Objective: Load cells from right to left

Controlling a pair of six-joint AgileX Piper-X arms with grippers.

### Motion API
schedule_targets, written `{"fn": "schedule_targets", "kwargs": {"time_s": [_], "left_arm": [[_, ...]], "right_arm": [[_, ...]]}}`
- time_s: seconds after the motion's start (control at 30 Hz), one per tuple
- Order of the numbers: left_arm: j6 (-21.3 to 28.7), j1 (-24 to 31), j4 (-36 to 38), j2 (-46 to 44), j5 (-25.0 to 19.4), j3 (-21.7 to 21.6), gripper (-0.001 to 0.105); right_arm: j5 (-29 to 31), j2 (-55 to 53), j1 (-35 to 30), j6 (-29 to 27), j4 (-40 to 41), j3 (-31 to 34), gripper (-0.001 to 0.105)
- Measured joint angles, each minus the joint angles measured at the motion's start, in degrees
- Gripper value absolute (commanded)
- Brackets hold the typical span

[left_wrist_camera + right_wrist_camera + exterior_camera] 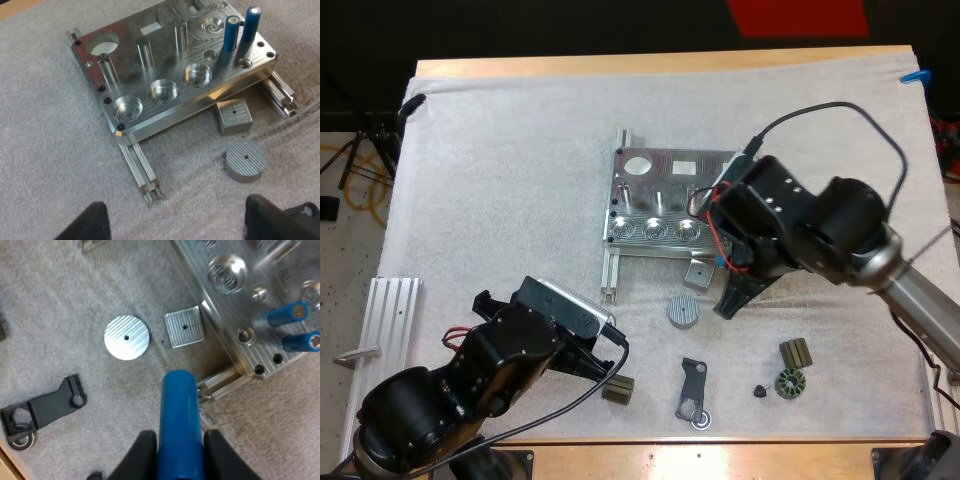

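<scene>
Third cell, I reckon: my right gripper [180,455] clamps a blue cell [177,405] beside the metal block's [230,310] corner; two cells [228,40] stand loaded at its right end; left gripper [175,227] hangs wide open; next, it needs standing upright and seating just left of those.

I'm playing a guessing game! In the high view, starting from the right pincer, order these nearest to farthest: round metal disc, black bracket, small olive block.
1. Round metal disc, just left of the right pincer.
2. Black bracket, toward the table near edge.
3. Small olive block, farthest left, also by that edge.
</scene>
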Motion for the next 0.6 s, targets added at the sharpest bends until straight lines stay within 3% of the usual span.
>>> {"fn": "schedule_targets", "kwargs": {"time_s": [0.27, 0.6], "left_arm": [[0.00, 0.00, 1.53, 0.00, 0.00, 0.00, 0.057], [2.77, 0.00, 6.01, 0.00, 0.00, 0.00, 0.057]], "right_arm": [[5.69, 6.65, 0.00, -3.93, 0.02, -5.56, 0.000], [6.16, 15.44, -3.64, -4.66, 0.14, -16.07, 0.000]]}}
